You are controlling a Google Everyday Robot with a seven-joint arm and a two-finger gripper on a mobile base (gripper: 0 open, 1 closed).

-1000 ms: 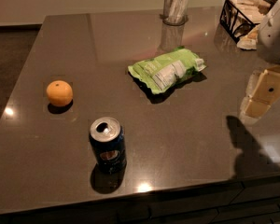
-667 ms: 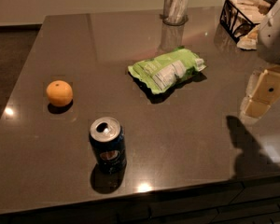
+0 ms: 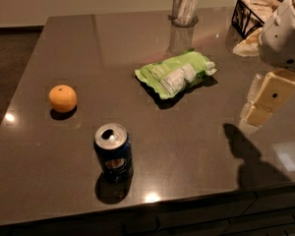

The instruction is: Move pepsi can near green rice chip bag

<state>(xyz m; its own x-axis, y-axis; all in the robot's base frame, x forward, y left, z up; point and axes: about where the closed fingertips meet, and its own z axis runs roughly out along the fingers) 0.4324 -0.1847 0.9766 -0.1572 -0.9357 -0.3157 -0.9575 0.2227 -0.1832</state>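
Note:
The pepsi can (image 3: 113, 152) stands upright near the table's front edge, dark navy with a silver open top. The green rice chip bag (image 3: 175, 74) lies flat near the table's middle, up and to the right of the can, well apart from it. My gripper (image 3: 262, 103) hangs at the right side, above the table, to the right of the bag and far from the can. It holds nothing that I can see.
An orange (image 3: 63, 98) sits at the left of the dark table (image 3: 88, 43). A clear cup holder (image 3: 184, 8) stands at the back. A black wire basket (image 3: 250, 14) with napkins is at the back right.

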